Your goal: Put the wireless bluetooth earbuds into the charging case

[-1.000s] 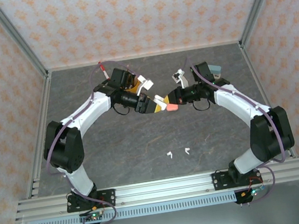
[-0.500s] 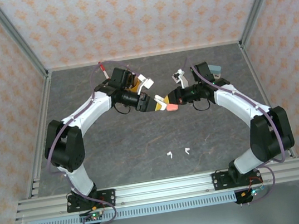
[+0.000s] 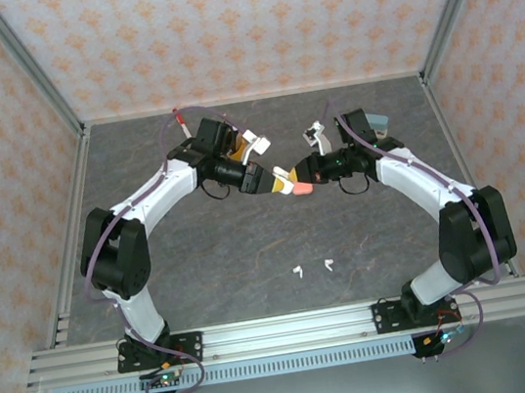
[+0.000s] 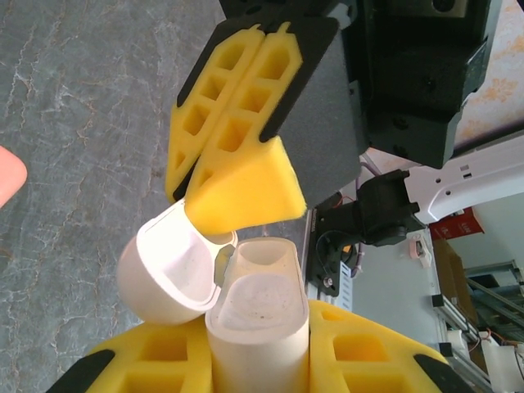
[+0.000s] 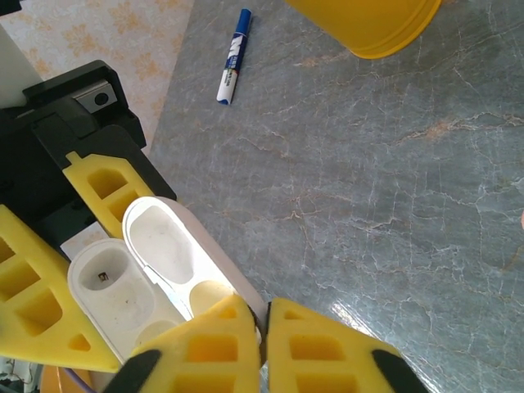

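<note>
Left wrist: open, empty white charging case (image 4: pixel 255 307) in grip of left claw (image 4: pixel 259 364); right claw (image 4: pixel 239 178) narrow, just above

White arms (image 3: pixel 149 196), black joints (image 3: pixel 119 262) — yellow gripper pads (image 4: pixel 246 184).

- The desk (image 3: pixel 202 255) has a dark grey top with pale marble-like veins
- One white earbud (image 3: pixel 296 271) lies on it near the front edge
- A second white earbud (image 3: pixel 329 266) lies just beside the first, not touching it
- A blue-and-white pen (image 5: pixel 233 56) lies flat on it close to a wall
</note>
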Robot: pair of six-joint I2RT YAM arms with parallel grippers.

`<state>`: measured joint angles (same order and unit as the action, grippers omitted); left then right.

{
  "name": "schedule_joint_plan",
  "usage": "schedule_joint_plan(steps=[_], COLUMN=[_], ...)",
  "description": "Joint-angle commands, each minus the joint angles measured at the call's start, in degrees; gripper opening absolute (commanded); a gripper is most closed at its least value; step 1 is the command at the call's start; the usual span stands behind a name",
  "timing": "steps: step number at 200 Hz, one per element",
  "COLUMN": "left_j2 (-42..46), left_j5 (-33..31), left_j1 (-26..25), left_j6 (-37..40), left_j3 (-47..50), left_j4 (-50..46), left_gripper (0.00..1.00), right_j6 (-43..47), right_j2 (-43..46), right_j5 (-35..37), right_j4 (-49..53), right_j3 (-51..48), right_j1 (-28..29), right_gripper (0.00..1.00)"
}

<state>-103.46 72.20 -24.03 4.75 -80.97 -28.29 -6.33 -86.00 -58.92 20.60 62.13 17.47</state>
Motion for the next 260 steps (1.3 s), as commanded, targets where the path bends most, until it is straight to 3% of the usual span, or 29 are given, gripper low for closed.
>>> schedule_joint_plan(steps=[1, 8, 20, 40, 67, 114, 144, 169, 193, 260], left_j2=[0.5, 1.0, 2.2, 5.7, 13.2, 25.9, 28.5, 30.6, 31.7, 34.9], left_j5=[-1.2, -1.9, -3.3, -7.2, -14.9, -31.3, -39.9, -49.8, -55.3, -68.4], left_j1=[-0.7, -0.6, -0.4, 0.4, 2.3, 2.4, 0.4, -3.6, -5.7, -6.8], left_j6=[-1.0, -1.5, -2.9, -7.1, -13.8, -16.9, -15.4, -11.4, -10.0, -12.2], left_j3=[0.1, 0.7, 2.3, 6.9, 16.5, 30.3, 34.2, 40.0, 43.8, 49.1], left_j4=[3.4, 4.2, 6.7, 13.9, 27.7, 41.7, 44.4, 52.2, 58.2, 64.4], left_gripper=[0.00, 0.00, 0.00, 0.00, 0.00, 0.00, 0.00, 0.00, 0.00, 0.00], right_j6=[-2.6, -3.7, -5.4, -7.4, -11.1, -16.6, -17.1, -19.0, -20.7, -24.3], right_j2=[1.5, 2.2, 3.7, 6.3, 10.2, 17.5, 21.1, 22.4, 22.1, 11.2], right_j5=[3.8, 4.8, 7.0, 11.4, 17.9, 25.1, 34.4, 40.5, 46.4, 58.8], right_j4=[-1.8, -2.1, -1.9, 0.1, 3.3, 8.4, 14.2, 15.7, 16.3, 15.3], right_j3=[0.5, 0.7, 1.2, 1.7, 0.1, -8.0, -12.0, -16.0, -18.4, -17.8], right_j1=[0.1, 0.1, 0.2, 0.1, 0.1, 2.4, 10.1, 17.1, 24.6, 38.6], right_gripper=[0.32, 0.44, 0.55, 0.62, 0.64, 0.65, 0.65, 0.65, 0.65, 0.65])
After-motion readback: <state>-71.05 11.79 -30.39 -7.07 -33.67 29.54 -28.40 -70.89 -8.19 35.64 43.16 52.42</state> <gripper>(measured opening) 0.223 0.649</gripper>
